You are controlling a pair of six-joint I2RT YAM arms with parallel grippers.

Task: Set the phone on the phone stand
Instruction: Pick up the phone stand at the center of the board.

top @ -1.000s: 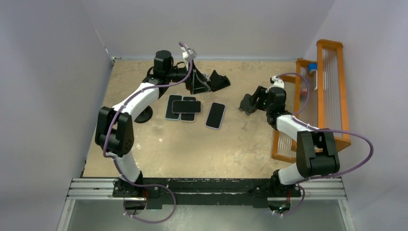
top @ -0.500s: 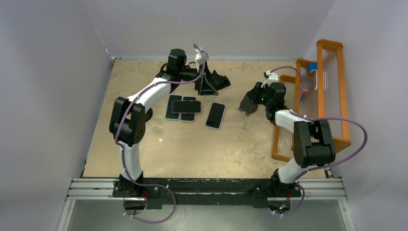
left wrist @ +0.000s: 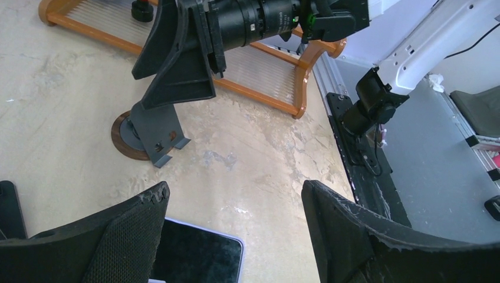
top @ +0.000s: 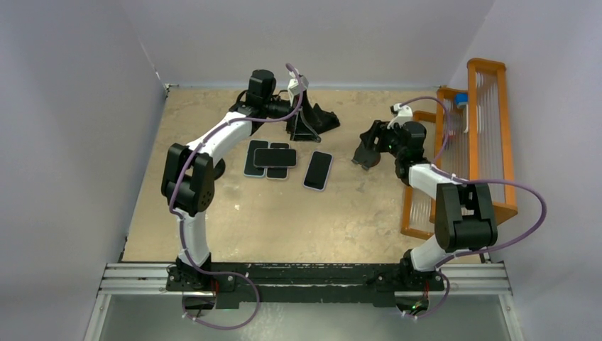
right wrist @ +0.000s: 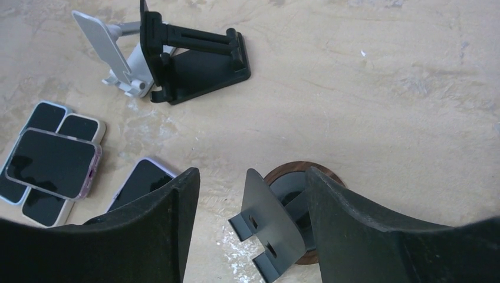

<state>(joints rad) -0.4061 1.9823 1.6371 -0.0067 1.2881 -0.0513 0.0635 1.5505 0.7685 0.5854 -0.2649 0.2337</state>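
This is a robotics lab test cell. A tan desk [top: 284, 220] is boxed in by bare white walls [top: 71, 106]. Two cabled arms [top: 220, 138] are bolted to an aluminium rail [top: 135, 278] at the desk's near edge. Several phones [top: 273, 158] and stands [top: 323, 117] lie on the desk as props.

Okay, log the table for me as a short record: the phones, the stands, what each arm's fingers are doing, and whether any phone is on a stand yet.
phones: pile of three; single phone; all flat on the table
stands: black stand, white stand, round-based stand; none holds a phone
left fingers: open, holding nothing
right fingers: open, either side of the round-based stand
rack: orange, at the right edge
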